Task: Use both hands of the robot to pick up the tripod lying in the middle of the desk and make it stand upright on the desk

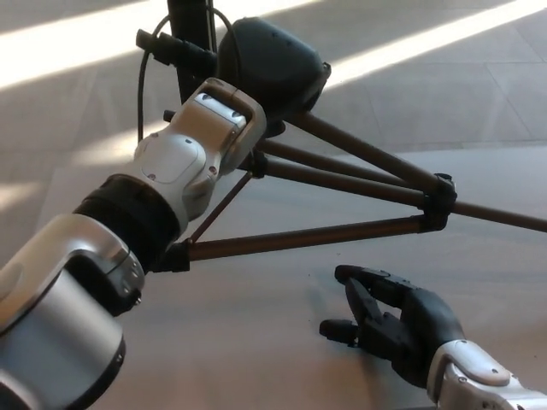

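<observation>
matt brown metal tripod (342, 232), smooth desk (256, 342)

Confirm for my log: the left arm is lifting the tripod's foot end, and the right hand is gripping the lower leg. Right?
Not quite. In the head view the right hand is open below the tripod, touching no leg. The left arm is at the tripod's raised foot end, as you said.

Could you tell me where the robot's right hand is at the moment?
In the head view, the right hand sits low on the right, open above the desk, just below the tripod leg and not touching it.
</observation>
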